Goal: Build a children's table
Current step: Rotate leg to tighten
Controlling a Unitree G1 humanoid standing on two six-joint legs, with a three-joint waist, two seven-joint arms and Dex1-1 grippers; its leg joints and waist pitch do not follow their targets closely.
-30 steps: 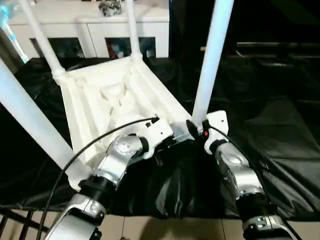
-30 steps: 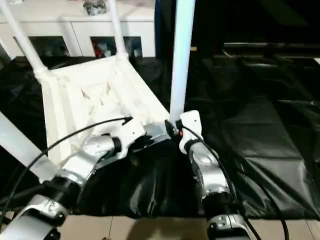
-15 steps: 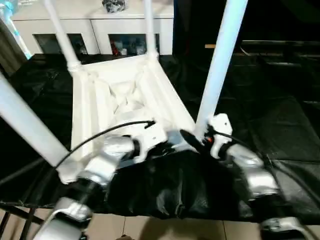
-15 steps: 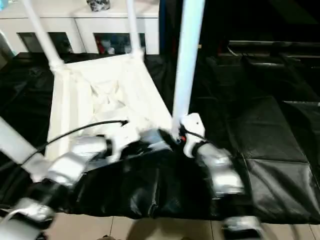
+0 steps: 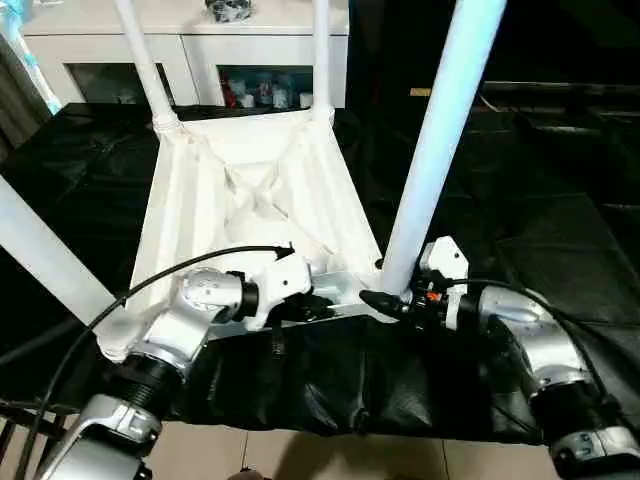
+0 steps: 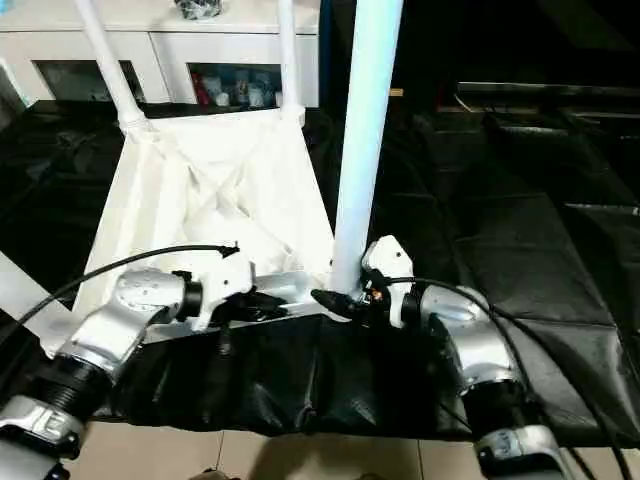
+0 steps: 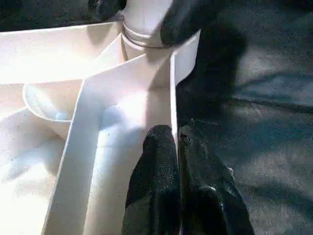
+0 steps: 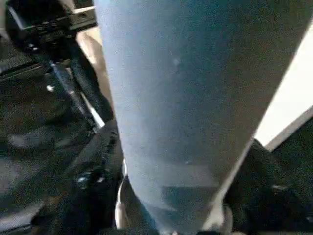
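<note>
The tabletop (image 5: 250, 215) lies upside down on the black cloth (image 5: 560, 230), ribs up, with four legs (image 5: 437, 150) standing in its corner sockets. Two legs rise at the far corners in front of a white cabinet (image 5: 190, 40); one leans out at the near left corner; the fourth stands at the near right corner, just above both grippers.

The left gripper (image 7: 177, 161) has its two fingers pressed almost together on the thin near edge wall of the tabletop, one finger inside the rim and one outside. The right gripper (image 5: 385, 300) sits at the foot of the near right leg, with one finger on each side of the tube in the right wrist view; whether the fingers are clamped on the leg or only bracket it cannot be told.

The assembly looks close to done, so the risks are mostly about seating. If the near right leg is not fully home in its socket, a sideways pull from the right gripper could tilt it or lever it out. The left grip is on a narrow, smooth plastic wall and could slip off, letting the tabletop slide on the slick cloth. The leaning near left leg may also be loose and could drop out if the tabletop is jolted.
</note>
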